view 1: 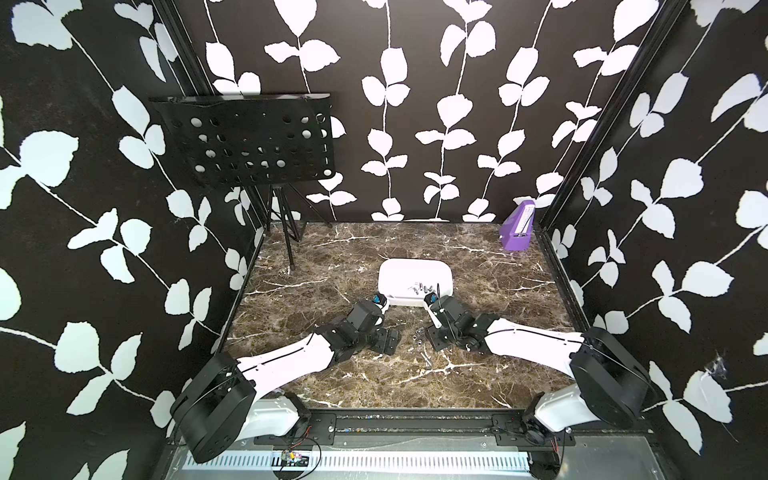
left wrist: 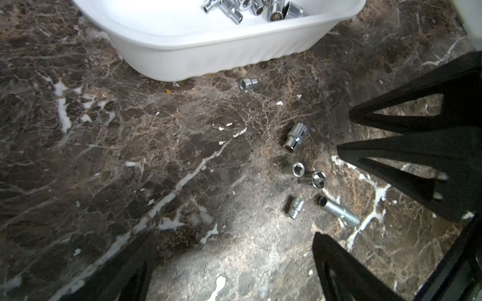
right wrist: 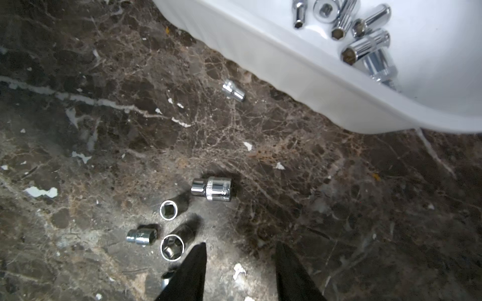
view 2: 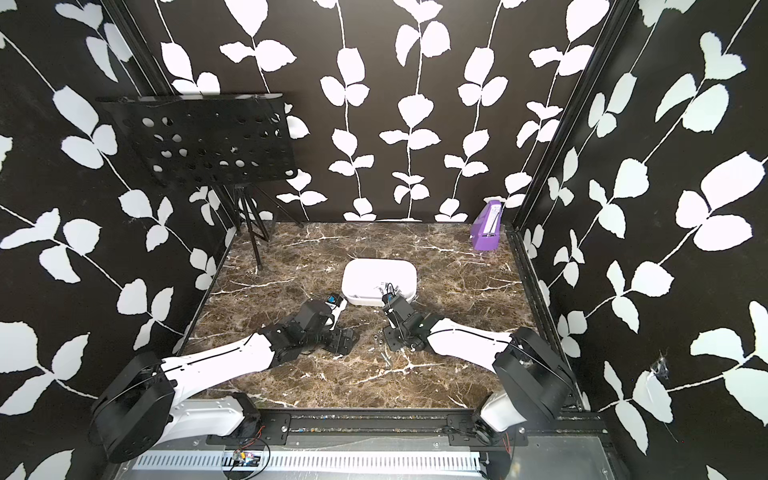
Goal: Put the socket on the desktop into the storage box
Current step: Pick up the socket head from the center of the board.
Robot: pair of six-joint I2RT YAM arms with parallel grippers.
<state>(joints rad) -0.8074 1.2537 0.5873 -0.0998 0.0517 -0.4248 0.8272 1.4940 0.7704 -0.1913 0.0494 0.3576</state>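
Eyes to the far left corner of the large dark brown, white-veined marble-patterned desktop point(view 1: 395, 386), where a black perforated metal music stand point(view 1: 249, 141) is up on its tripod, well apart from everything else. Next across, the left gripper point(left wrist: 232, 237) hangs low over the near middle of the desktop. Its black fingers point(left wrist: 336, 265) are spread wide, with nothing between them but bare marble. Just off to its right, the loose chrome steel sockets point(left wrist: 296, 138) lie scattered on the desktop between the two grippers. The left wrist view shows a short stepped one on its side and two turning their hex openings to the camera. A small one and a long slim one point(left wrist: 339, 211) lie closest to the near edge. One little stray socket point(right wrist: 234, 90) lies alone, just beside the near wall of the white shallow rounded-rectangle plastic storage box point(view 1: 399, 270), and outside it. The storage box stands at the centre of the desktop. A cluster of chrome sockets point(right wrist: 360, 34) lies inside it, against the near wall and right of its middle. On to the right gripper point(right wrist: 240, 243), poised just right of the scattered group. Its jaws are partly apart and gripping nothing, with marble showing between the tips. The closest socket point(right wrist: 172, 247) is just beside one finger, touching or not I cannot tell. Out in the far right corner, a small purple wedge-shaped plastic box point(view 1: 517, 230) stands by itself.
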